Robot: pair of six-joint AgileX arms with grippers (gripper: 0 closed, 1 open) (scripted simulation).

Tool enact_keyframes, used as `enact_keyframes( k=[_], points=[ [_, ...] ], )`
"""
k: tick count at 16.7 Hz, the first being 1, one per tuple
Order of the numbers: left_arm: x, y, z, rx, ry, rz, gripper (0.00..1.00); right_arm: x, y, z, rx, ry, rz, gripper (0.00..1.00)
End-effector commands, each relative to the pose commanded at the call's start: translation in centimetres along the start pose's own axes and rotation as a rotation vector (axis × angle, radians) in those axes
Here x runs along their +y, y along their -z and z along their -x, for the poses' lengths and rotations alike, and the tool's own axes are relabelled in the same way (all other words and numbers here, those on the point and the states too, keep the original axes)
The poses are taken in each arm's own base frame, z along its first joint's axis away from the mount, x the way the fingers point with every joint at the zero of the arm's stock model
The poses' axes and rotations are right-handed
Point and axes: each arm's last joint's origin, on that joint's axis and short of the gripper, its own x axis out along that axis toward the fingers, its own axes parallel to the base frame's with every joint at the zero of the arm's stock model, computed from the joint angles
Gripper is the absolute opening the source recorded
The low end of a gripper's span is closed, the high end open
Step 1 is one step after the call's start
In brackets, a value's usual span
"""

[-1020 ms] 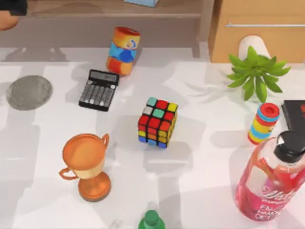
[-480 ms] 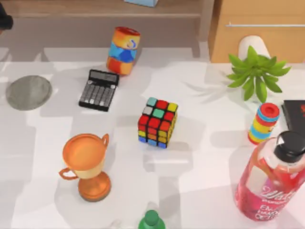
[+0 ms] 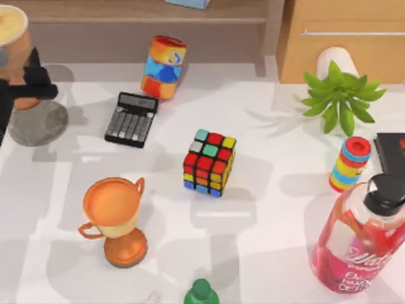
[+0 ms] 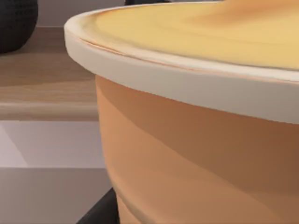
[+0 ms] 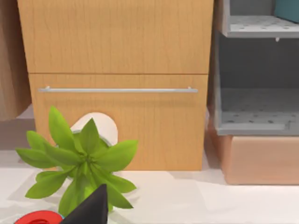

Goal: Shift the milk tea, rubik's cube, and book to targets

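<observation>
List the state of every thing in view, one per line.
milk tea: upright, held by the left gripper over the grey disc
rubik's cube: resting mid-table, untouched
calculator: lying flat
trophy: upright
striped can: upright
pink bottle: upright, capped

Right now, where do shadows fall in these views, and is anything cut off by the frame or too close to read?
Top view: soft grey shadows streak the table; the rubik's cube and trophy cast theirs toward the near edge.
Left wrist view: the milk tea looms very close, cropped by the frame.
Right wrist view: evenly lit; the plant shades the table faintly.
</observation>
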Motion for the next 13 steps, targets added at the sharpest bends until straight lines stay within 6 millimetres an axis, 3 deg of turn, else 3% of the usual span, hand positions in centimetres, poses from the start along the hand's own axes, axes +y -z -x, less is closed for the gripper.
enact_keyframes(
  k=[5, 13],
  points=[
    [0.1, 0.1, 0.0, 0.001, -0.003, -0.001, 0.00, 0.0, 0.0, 0.0, 0.000, 0.000, 0.000, 1.00],
    [0.0, 3.1, 0.0, 0.004, 0.002, 0.000, 0.00, 0.0, 0.0, 0.0, 0.000, 0.000, 0.000, 1.00]
  ],
)
